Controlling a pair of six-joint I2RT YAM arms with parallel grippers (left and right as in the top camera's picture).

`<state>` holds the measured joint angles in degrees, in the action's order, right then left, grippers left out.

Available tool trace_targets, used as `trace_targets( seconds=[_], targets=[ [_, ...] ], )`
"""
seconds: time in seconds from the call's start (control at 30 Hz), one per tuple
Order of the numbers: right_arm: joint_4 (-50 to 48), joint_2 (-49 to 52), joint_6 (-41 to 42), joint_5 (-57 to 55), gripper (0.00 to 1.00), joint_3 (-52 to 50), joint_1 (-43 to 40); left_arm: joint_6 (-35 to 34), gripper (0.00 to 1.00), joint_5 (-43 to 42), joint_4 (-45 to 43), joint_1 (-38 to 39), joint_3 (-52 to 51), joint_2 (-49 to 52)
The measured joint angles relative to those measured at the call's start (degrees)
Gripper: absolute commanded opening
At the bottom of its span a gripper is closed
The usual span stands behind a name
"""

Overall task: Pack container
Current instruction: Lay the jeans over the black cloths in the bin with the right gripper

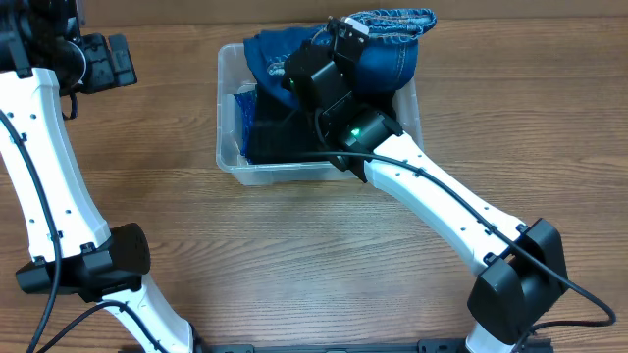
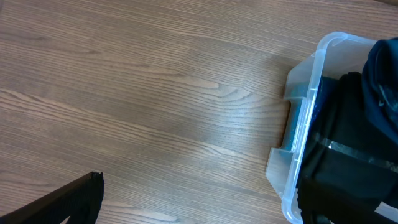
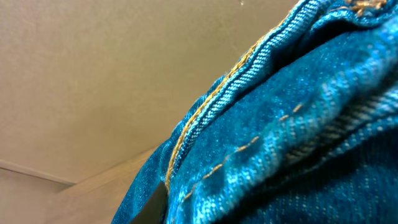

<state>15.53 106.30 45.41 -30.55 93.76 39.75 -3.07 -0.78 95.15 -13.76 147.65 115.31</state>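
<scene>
Judging from how the contents lie, packing is part done. The container sits on the table toward the far side. A dark garment lies low in its left half, and a pair of jeans is heaped at the far right corner. The denim rises above the rim and hangs over the far edge (one waistband fold appears to lie outside the wall altogether).

Right gripper: down among the jeans at the far rim. Its wrist camera shows denim and orange stitching close against the lens, with a plain beige surface beyond. The jaws are hidden, so it cannot be told whether they are spread or pinching cloth.

Left gripper: held off to the left of the container, well apart from it, over bare wood. Its wrist view shows little of it, and the overhead view is too small to settle how far it is parted.

Risks noted:
- **Denim sliding out.** The overhanging jeans may slip over the far rim if let go where they are, since much of their bulk sits above the wall.
- **Container shifting.** Pressing the cloth down or dragging it inward could shove or tip the light container, as nothing braces it.
- **Snagging.** Cloth may catch on the right gripper during withdrawal and be drawn back out.
</scene>
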Motion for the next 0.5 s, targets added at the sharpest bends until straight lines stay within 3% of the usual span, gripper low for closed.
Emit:
trace_targets(
  seconds=[0.17,0.2,0.23,0.3,0.37,0.5],
  targets=[
    [-1.8,1.4,0.0,-0.4,0.04,0.0,0.3,0.0,1.00,0.0,0.0,0.0,0.0,0.0],
    [-1.5,1.4,0.0,-0.6,0.15,0.0,0.5,0.0,1.00,0.0,0.0,0.0,0.0,0.0],
    [-1.2,1.4,0.0,-1.0,0.34,0.0,0.8,0.0,1.00,0.0,0.0,0.0,0.0,0.0],
    [0.4,1.4,0.0,-1.4,0.51,0.1,1.5,0.0,1.00,0.0,0.0,0.0,0.0,0.0],
    [4.1,1.4,2.5,-1.7,0.62,0.9,4.0,0.0,1.00,0.0,0.0,0.0,0.0,0.0],
    [9.8,1.4,7.8,-1.8,0.71,1.0,7.8,0.0,1.00,0.0,0.0,0.0,0.0,0.0]
  ],
)
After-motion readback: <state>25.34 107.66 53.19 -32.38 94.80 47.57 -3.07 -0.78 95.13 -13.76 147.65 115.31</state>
